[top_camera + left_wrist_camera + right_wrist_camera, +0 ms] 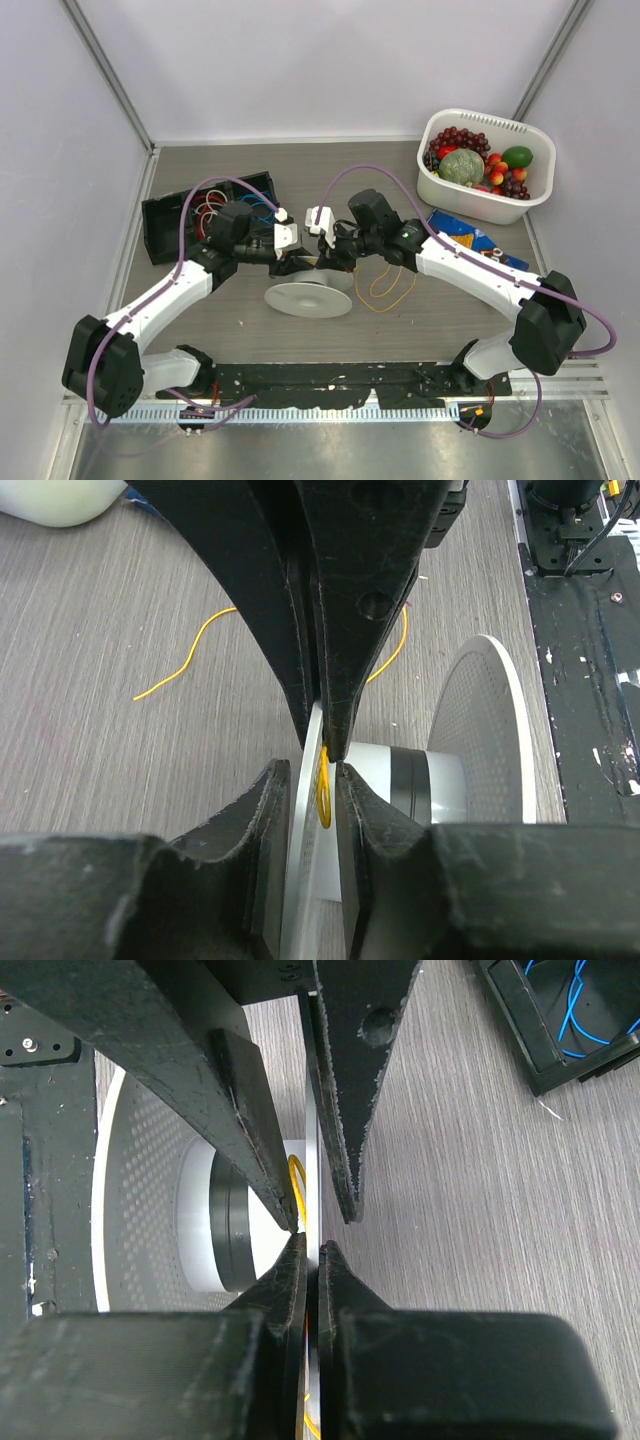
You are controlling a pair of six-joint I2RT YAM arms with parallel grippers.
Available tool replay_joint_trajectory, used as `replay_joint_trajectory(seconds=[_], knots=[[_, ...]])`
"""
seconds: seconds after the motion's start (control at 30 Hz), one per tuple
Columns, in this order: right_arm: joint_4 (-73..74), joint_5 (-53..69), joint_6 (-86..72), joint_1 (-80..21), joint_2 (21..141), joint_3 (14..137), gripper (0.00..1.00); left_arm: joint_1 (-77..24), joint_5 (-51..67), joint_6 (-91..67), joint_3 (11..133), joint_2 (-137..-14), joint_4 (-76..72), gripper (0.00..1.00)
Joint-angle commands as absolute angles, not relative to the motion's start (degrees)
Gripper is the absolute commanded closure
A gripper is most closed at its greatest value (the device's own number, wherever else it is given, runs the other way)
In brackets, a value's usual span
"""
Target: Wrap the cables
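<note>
A white plastic spool (308, 298) lies tilted in the middle of the table. Both grippers meet at its raised thin flange. My left gripper (298, 262) is partly open round that flange (305, 810), with a bit of the yellow-orange cable (323, 795) between the flange and one finger. My right gripper (337, 260) is shut on the same flange edge (312, 1175) from the other side, and the cable (297, 1180) runs beside it. The rest of the cable (392, 288) lies loosely looped on the table right of the spool. The perforated far flange (480, 740) and grey hub (200, 1222) show.
A black box (205, 215) with blue and red-white wire coils stands at the back left. A white bin (530, 195) of fruit is at the back right, with a blue snack bag (470, 240) below it. A black mat (330, 380) lines the near edge.
</note>
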State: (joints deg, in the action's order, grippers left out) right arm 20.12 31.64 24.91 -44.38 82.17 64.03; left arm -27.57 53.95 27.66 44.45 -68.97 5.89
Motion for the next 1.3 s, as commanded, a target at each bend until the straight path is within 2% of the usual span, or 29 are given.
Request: replay_joint_trajectory(seconds=[0.0, 0.1, 0.2, 0.33, 0.6, 0.7, 0.73, 0.77, 0.87, 0.9, 1.27], knots=[[15.91, 32.87, 23.99, -44.12, 82.09, 65.92, 0.99, -28.13, 53.97, 28.48, 45.18, -69.78, 3.6, 0.75], [16.0, 32.87, 24.08, -44.12, 82.09, 65.83, 0.99, -28.21, 53.62, 28.56, 45.18, -70.31, 3.6, 0.78], [16.0, 33.22, 24.17, -44.12, 82.0, 65.83, 0.99, -28.13, 52.82, 28.3, 45.26, -70.93, 3.52, 0.71], [16.17, 33.4, 24.35, -44.12, 82.0, 66.0, 0.99, -28.3, 52.91, 28.3, 45.09, -71.45, 3.69, 0.71], [15.91, 33.58, 24.26, -44.12, 82.18, 65.92, 0.99, -28.56, 53.44, 27.51, 46.23, -72.07, 3.69, 0.89], [15.82, 33.4, 24.17, -44.21, 82.18, 65.92, 0.99, -28.56, 53.79, 26.02, 46.49, -71.89, 3.78, 1.0], [15.82, 33.31, 24.17, -44.21, 82.09, 65.92, 0.99, -28.56, 53.53, 25.32, 46.58, -71.81, 3.69, 1.0], [15.82, 33.05, 24.17, -44.12, 82.09, 65.92, 0.99, -28.65, 53.61, 25.23, 46.67, -71.46, 4.3, 0.99], [15.82, 32.7, 24.34, -44.21, 82.09, 65.83, 0.99, -28.65, 54.49, 26.71, 46.41, -70.23, 6.15, 0.77], [15.91, 32.7, 24.43, -44.12, 82.0, 65.83, 0.99, -28.57, 54.58, 26.81, 46.06, -69.79, 6.15, 0.74], [15.91, 33.05, 24.52, -44.12, 81.91, 65.65, 0.99, -28.83, 52.74, 25.93, 46.84, -69.96, 4.66, 0.68]])
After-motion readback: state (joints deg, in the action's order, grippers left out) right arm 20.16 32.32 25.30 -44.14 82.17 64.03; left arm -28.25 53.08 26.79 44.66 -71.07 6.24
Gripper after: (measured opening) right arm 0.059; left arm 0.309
